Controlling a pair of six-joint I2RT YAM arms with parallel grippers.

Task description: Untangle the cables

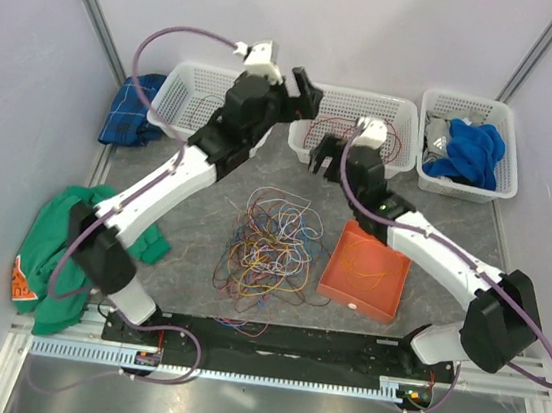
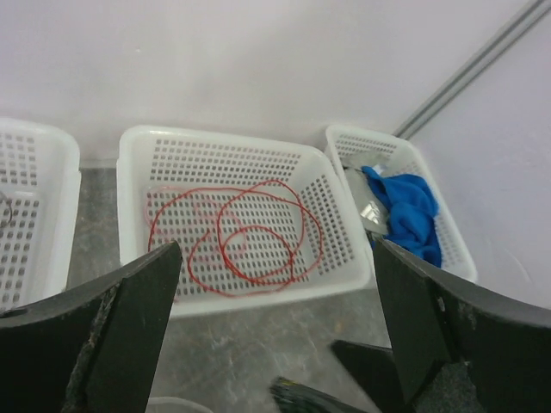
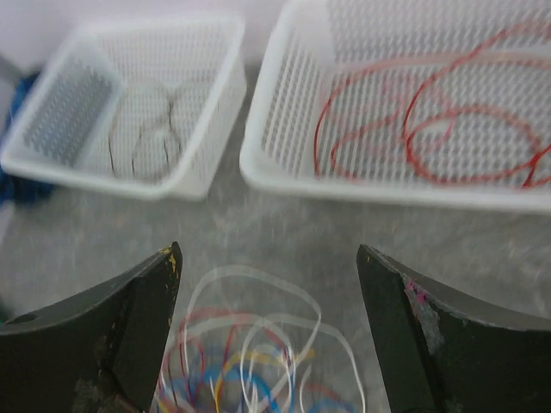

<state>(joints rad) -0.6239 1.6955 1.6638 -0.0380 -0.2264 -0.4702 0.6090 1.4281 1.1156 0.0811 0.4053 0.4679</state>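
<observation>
Top external camera: we are seeing thin multicoloured cables lying tangled on the grey table; left gripper and right gripper are gaping wide, empty; we are failing to read the green cloth's orange label.

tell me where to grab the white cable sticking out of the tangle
Take the white cable at the bare arc of its loop, at the far edge of the tangle, coming straight down from above. There it lies flat and alone on the table; further in it crosses other colours.
</observation>
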